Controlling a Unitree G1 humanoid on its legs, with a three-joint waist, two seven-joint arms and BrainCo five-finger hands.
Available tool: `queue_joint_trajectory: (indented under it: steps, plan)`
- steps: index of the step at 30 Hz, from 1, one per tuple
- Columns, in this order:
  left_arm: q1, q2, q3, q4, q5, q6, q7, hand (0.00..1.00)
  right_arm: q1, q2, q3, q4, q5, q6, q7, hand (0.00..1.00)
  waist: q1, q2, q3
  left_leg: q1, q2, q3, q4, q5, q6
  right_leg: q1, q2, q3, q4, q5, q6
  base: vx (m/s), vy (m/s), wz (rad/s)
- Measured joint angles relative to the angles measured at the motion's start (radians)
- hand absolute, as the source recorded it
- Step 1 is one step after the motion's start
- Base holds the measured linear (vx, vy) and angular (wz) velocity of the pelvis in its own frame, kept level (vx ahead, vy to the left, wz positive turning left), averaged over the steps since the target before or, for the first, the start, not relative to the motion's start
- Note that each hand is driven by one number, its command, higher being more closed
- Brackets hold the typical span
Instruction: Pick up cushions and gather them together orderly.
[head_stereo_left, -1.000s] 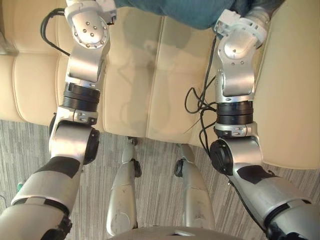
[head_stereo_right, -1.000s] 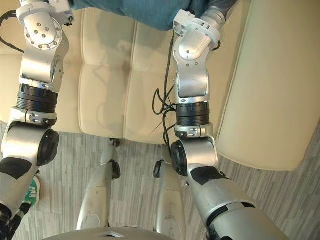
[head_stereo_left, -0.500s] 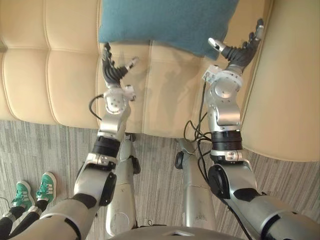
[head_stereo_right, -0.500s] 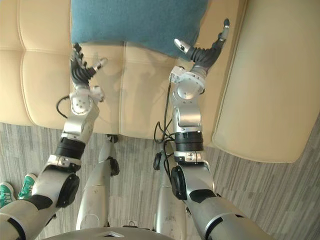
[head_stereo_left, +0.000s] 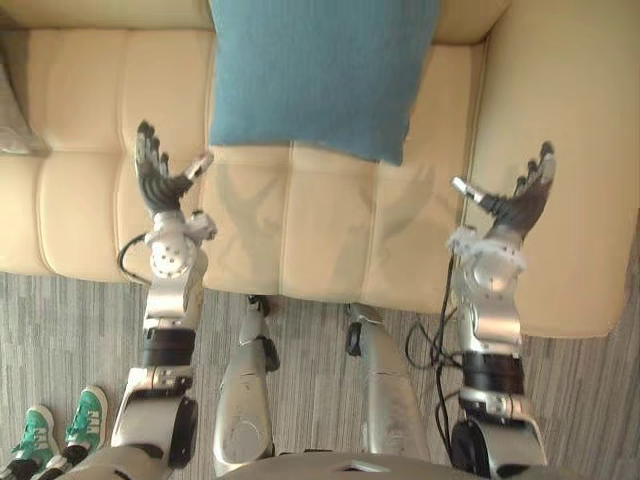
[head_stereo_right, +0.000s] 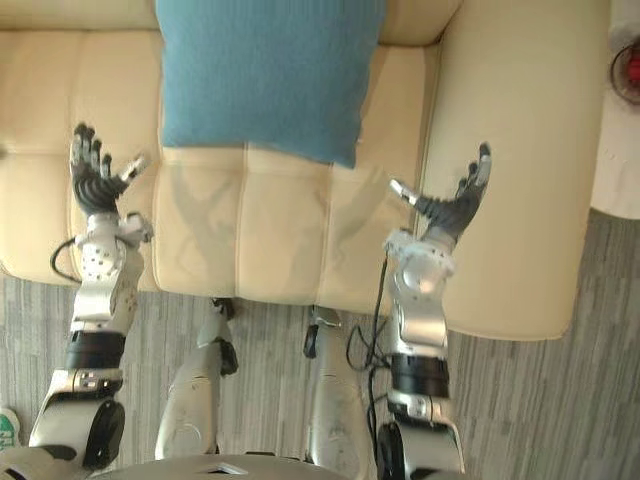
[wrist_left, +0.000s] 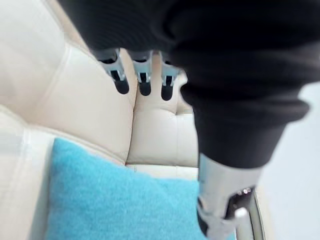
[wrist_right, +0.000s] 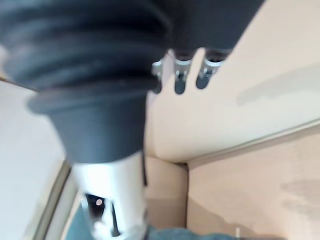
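Fingers on my left hand (head_stereo_left: 160, 185) are spread wide at 9 o'clock, palm empty above the cream sofa (head_stereo_left: 300, 225). At 12 o'clock the blue cushion (head_stereo_left: 320, 75) rests on the sofa, apart from both hands. My right hand (head_stereo_left: 515, 205), at 3 o'clock, is splayed too, holding nothing.

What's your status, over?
Both open, empty: left hand, right hand. Teal square fabric cushion untouched on cream leather sofa, beyond both hands. Nothing in the way.
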Motion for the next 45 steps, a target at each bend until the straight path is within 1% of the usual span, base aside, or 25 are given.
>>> queue_joint_trajectory:
  steps: [3,5,8,10,13,17,20,25,29,30,31,32,33,34,35,36,37,38,39,40,41,42,43,44,45]
  plan:
    - [0.138,0.000,0.001,0.013,0.005,0.002,-0.034,0.00,0.118,0.012,0.023,0.011,-0.020,0.001,0.050,0.00,0.005,-0.010,-0.017,0.071,-0.002,0.015,0.000,-0.020,0.002,0.067,0.001,0.011,-0.013,-0.006,0.008,0.09,-0.022,-0.12]
    - [0.242,-0.003,0.011,0.067,0.042,0.014,-0.070,0.00,0.188,0.032,0.037,0.073,-0.062,0.002,0.095,0.00,0.005,-0.020,-0.049,0.136,-0.001,0.026,0.010,-0.046,0.000,0.143,0.004,0.012,-0.039,-0.009,0.012,0.11,-0.013,-0.15]
    - [0.382,-0.026,0.020,0.221,0.097,0.031,-0.132,0.00,0.323,0.069,0.041,0.223,-0.134,0.011,0.170,0.00,0.008,-0.035,-0.144,0.224,0.007,0.031,0.083,-0.126,-0.009,0.282,0.007,0.014,-0.100,-0.016,0.021,0.14,0.000,-0.12]
    - [0.419,-0.041,0.039,0.310,0.121,0.038,-0.150,0.00,0.362,0.082,0.041,0.305,-0.135,0.011,0.195,0.00,0.008,-0.039,-0.185,0.261,0.008,0.032,0.102,-0.153,-0.014,0.338,0.008,0.014,-0.126,-0.017,0.025,0.13,0.026,-0.05]
    - [0.454,-0.062,0.087,0.496,0.172,0.058,-0.180,0.00,0.382,0.113,0.016,0.529,-0.143,0.021,0.241,0.00,0.008,-0.053,-0.253,0.337,0.010,0.042,0.115,-0.189,-0.022,0.438,0.012,0.020,-0.177,-0.013,0.031,0.11,0.043,-0.08]
    - [0.479,-0.097,0.147,0.653,0.208,0.072,-0.202,0.00,0.379,0.128,-0.031,0.737,-0.154,0.029,0.280,0.00,0.007,-0.061,-0.290,0.413,0.004,0.056,0.099,-0.203,-0.025,0.520,0.013,0.042,-0.234,0.002,0.040,0.04,0.031,-0.14]
    - [0.491,-0.115,0.155,0.721,0.220,0.076,-0.211,0.00,0.382,0.140,-0.070,0.822,-0.128,0.030,0.285,0.00,0.005,-0.064,-0.296,0.466,-0.007,0.065,0.071,-0.201,-0.027,0.557,0.010,0.052,-0.250,0.006,0.043,0.00,0.034,-0.07]
    - [0.484,-0.137,0.151,0.769,0.250,0.079,-0.211,0.00,0.375,0.156,-0.068,0.866,-0.089,0.032,0.286,0.00,0.007,-0.072,-0.298,0.496,-0.024,0.105,0.056,-0.201,-0.026,0.557,0.001,0.095,-0.249,0.027,0.048,-0.02,0.037,-0.25]
    - [0.467,-0.131,0.151,0.769,0.254,0.079,-0.209,0.00,0.370,0.178,-0.058,0.875,-0.090,0.032,0.286,0.00,0.007,-0.100,-0.283,0.485,-0.031,0.127,0.108,-0.233,-0.015,0.552,-0.008,0.102,-0.248,0.050,0.026,-0.06,0.030,-0.20]
    - [0.458,-0.130,0.151,0.759,0.254,0.080,-0.209,0.00,0.358,0.174,-0.019,0.891,-0.093,0.032,0.285,0.00,0.011,-0.112,-0.278,0.453,-0.044,0.085,0.157,-0.264,0.015,0.548,-0.011,0.101,-0.273,0.073,-0.031,-0.14,0.046,-0.32]
    - [0.457,-0.130,0.151,0.750,0.254,0.079,-0.209,0.00,0.341,0.161,0.003,0.903,-0.094,0.032,0.285,0.00,0.020,-0.102,-0.279,0.418,-0.022,0.068,0.168,-0.265,0.035,0.546,-0.010,0.088,-0.281,0.065,-0.083,-0.14,0.042,-0.34]
    - [0.451,-0.135,0.151,0.747,0.254,0.080,-0.208,0.00,0.326,0.161,0.006,0.904,-0.095,0.032,0.286,0.00,0.016,-0.084,-0.266,0.414,-0.010,0.074,0.172,-0.262,0.035,0.505,-0.012,0.067,-0.177,0.012,-0.090,-0.14,0.026,0.17]
    - [0.448,-0.132,0.129,0.727,0.255,0.081,-0.208,0.00,0.331,0.166,0.017,0.910,-0.095,0.033,0.286,0.00,0.003,-0.075,-0.259,0.392,0.009,0.032,0.202,-0.256,0.036,0.418,-0.037,0.027,0.229,-0.109,-0.055,-0.05,0.007,0.69]
    - [0.451,-0.119,0.118,0.723,0.255,0.082,-0.206,0.00,0.340,0.170,0.015,0.928,-0.095,0.031,0.286,0.00,0.003,-0.086,-0.265,0.384,0.009,0.001,0.220,-0.251,0.029,0.420,-0.057,0.018,0.401,-0.134,-0.018,-0.05,-0.004,0.86]
    - [0.454,-0.111,0.111,0.723,0.255,0.082,-0.205,0.00,0.336,0.169,0.016,0.946,-0.095,0.029,0.286,0.00,0.004,-0.095,-0.270,0.382,0.006,-0.007,0.228,-0.249,0.028,0.428,-0.063,0.019,0.453,-0.136,-0.004,-0.02,-0.025,0.70]
    - [0.462,-0.096,0.109,0.721,0.255,0.083,-0.204,0.00,0.336,0.170,0.018,0.975,-0.095,0.028,0.285,0.00,0.008,-0.117,-0.278,0.367,-0.005,-0.027,0.247,-0.247,0.025,0.457,-0.075,0.019,0.489,-0.102,0.019,-0.07,-0.063,0.35]
    - [0.459,-0.090,0.115,0.724,0.254,0.089,-0.194,0.00,0.316,0.170,0.019,0.988,-0.095,0.028,0.285,0.00,0.030,-0.127,-0.284,0.344,-0.022,-0.035,0.239,-0.226,0.024,0.474,-0.063,0.011,0.397,-0.120,0.079,-0.09,-0.053,0.11]
    - [0.460,-0.097,0.115,0.725,0.254,0.093,-0.190,0.00,0.307,0.164,0.020,0.987,-0.096,0.028,0.285,0.00,0.042,-0.127,-0.285,0.337,-0.020,-0.040,0.224,-0.218,0.025,0.478,-0.050,0.011,0.353,-0.120,0.079,-0.14,-0.014,-0.34]
    - [0.460,-0.121,0.111,0.719,0.251,0.096,-0.188,0.00,0.266,0.138,0.022,0.987,-0.097,0.029,0.283,0.00,0.065,-0.083,-0.285,0.308,-0.008,-0.049,0.181,-0.173,0.034,0.514,-0.023,0.011,0.228,-0.163,0.064,-0.17,-0.014,-0.33]
    - [0.461,-0.129,0.110,0.715,0.249,0.095,-0.186,0.00,0.250,0.137,0.024,0.989,-0.098,0.030,0.281,0.00,0.062,-0.087,-0.273,0.293,-0.014,-0.039,0.178,-0.160,0.040,0.521,-0.026,0.008,0.235,-0.191,0.044,-0.19,-0.033,-0.17]
    - [0.449,-0.125,0.105,0.715,0.239,0.095,-0.183,0.00,0.225,0.140,0.036,0.990,-0.099,0.031,0.279,0.00,0.057,-0.097,-0.264,0.257,-0.034,-0.034,0.181,-0.140,0.043,0.532,-0.036,-0.004,0.178,-0.237,0.020,-0.25,-0.118,-0.28]
    - [0.423,-0.120,0.098,0.714,0.234,0.095,-0.173,0.00,0.188,0.142,0.050,0.987,-0.105,0.032,0.279,0.00,0.073,-0.096,-0.241,0.223,-0.031,-0.011,0.205,-0.134,0.042,0.572,-0.028,-0.019,0.026,-0.256,0.028,-0.22,-0.092,-0.39]
    - [0.422,-0.121,0.091,0.717,0.234,0.095,-0.170,0.00,0.176,0.140,0.052,0.980,-0.110,0.031,0.278,0.00,0.075,-0.083,-0.228,0.214,-0.027,-0.010,0.216,-0.133,0.041,0.592,-0.018,-0.018,-0.030,-0.249,0.042,-0.24,-0.075,-0.48]
    - [0.412,-0.134,0.072,0.720,0.234,0.095,-0.169,0.00,0.160,0.128,0.052,0.975,-0.121,0.029,0.275,0.00,0.072,-0.033,-0.197,0.209,0.003,-0.025,0.233,-0.129,0.036,0.627,0.015,-0.031,-0.091,-0.199,0.043,-0.30,-0.033,-0.11]
    - [0.419,-0.147,0.050,0.712,0.234,0.094,-0.168,0.00,0.165,0.123,0.052,0.975,-0.127,0.030,0.274,0.00,0.064,-0.011,-0.187,0.214,0.024,-0.027,0.226,-0.117,0.028,0.642,0.036,-0.037,-0.114,-0.176,0.039,-0.29,-0.029,0.00]
